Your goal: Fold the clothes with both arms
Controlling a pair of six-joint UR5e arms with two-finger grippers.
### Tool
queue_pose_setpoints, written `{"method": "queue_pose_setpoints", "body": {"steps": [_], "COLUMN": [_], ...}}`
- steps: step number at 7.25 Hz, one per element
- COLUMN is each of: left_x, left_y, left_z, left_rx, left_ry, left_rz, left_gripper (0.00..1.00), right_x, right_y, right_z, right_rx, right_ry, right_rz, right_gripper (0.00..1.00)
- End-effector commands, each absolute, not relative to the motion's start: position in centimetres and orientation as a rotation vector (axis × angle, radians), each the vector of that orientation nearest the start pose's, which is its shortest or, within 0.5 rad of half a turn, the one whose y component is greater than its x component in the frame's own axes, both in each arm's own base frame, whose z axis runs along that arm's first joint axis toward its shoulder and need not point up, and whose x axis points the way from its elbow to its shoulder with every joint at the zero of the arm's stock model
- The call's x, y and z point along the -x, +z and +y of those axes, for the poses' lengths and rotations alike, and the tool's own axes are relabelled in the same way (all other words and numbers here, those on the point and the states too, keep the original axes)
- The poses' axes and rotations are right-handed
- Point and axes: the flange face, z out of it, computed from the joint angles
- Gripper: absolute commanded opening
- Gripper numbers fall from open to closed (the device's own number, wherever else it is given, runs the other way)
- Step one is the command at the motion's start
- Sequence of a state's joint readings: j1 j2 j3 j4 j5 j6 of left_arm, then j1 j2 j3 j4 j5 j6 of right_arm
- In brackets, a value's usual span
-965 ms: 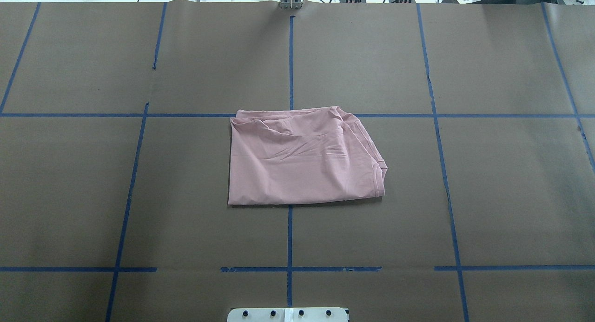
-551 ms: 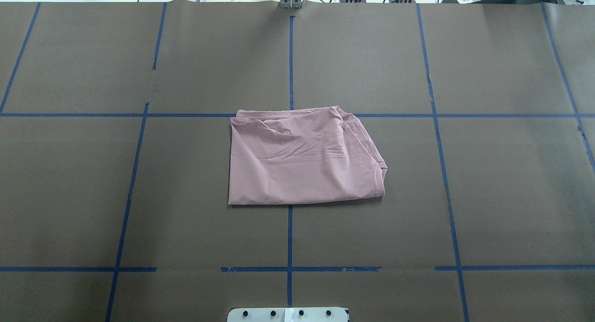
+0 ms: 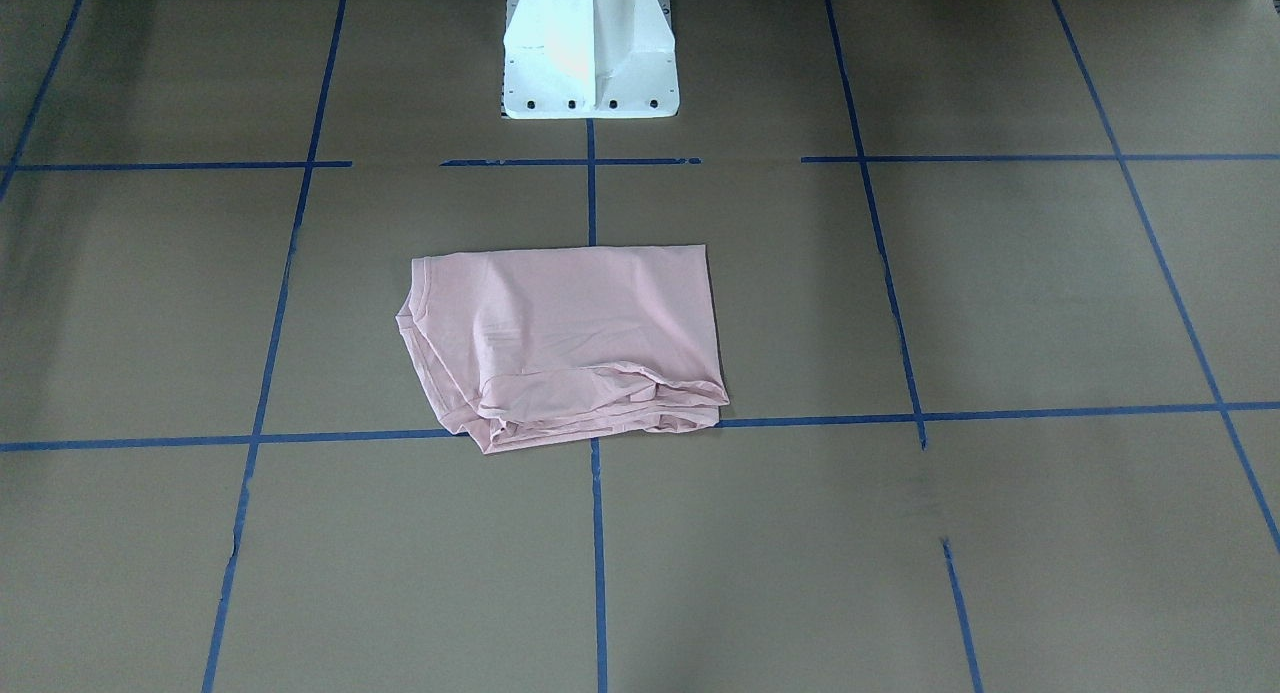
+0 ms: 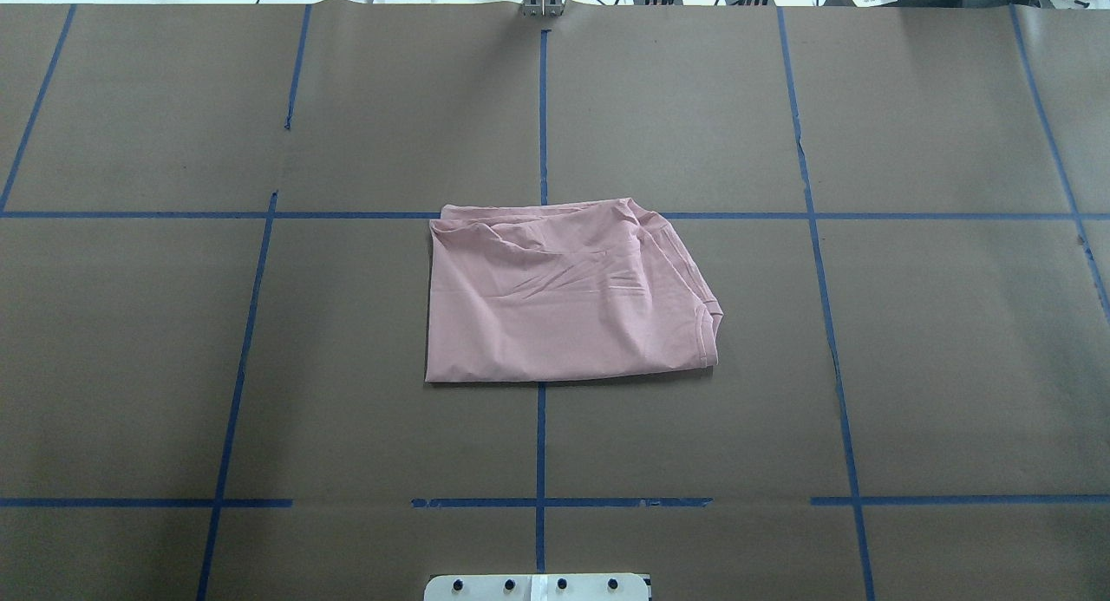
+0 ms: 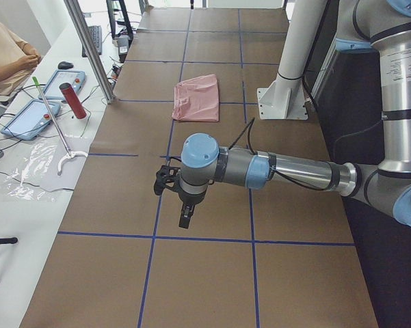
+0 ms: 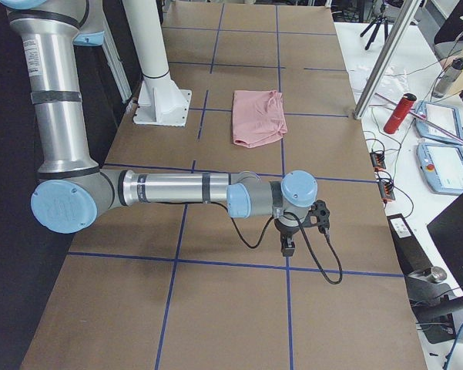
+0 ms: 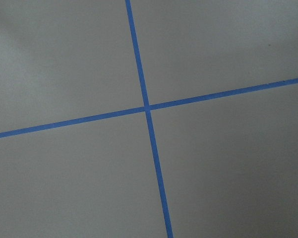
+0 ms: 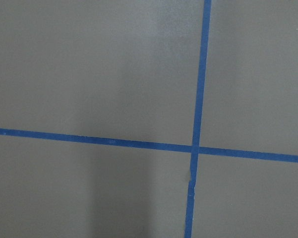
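The light pink T-shirt [image 4: 564, 297] lies folded into a rough rectangle at the middle of the brown table, its print hidden. It also shows in the front view [image 3: 570, 343] and in both side views [image 5: 197, 96] [image 6: 258, 116]. My left arm [image 5: 294, 171] reaches out over the table's left end, its gripper [image 5: 184, 219] pointing down, far from the shirt. My right arm [image 6: 177, 189] does the same at the right end, with its gripper [image 6: 287, 248] pointing down. I cannot tell whether either gripper is open or shut. Both wrist views show only table and blue tape.
The white pedestal base [image 3: 588, 53] stands at the table's near edge in front of the shirt. Blue tape lines [image 4: 541, 107] form a grid on the table. A side bench holds tablets and a red bottle [image 5: 72, 100]. A metal post [image 5: 89, 48] stands at the far edge.
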State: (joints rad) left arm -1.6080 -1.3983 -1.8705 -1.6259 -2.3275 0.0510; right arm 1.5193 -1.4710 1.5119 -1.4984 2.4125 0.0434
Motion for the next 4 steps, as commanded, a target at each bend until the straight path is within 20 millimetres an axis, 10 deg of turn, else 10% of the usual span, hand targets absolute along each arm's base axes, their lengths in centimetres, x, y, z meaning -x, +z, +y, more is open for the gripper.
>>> {"method": "queue_pose_setpoints", "body": {"steps": [1,4], "left_x": [8.0,7.6], "left_y": [59.3,59.4], "left_z": [-42.9,-42.7], "left_rx": [-0.188,-0.188], "left_ry": [0.076,0.085], "left_rz": [0.755,0.804], "left_gripper": [1.0,1.0], "right_x": [-4.1,-4.5], "right_y": [63.0,62.4], "right_z": [-53.7,-52.2], "right_rx": [-0.02,0.008], "right_ry": [-0.087,-0.07], "right_rz": [-0.845,-0.846], "right_gripper": [1.0,1.0]}}
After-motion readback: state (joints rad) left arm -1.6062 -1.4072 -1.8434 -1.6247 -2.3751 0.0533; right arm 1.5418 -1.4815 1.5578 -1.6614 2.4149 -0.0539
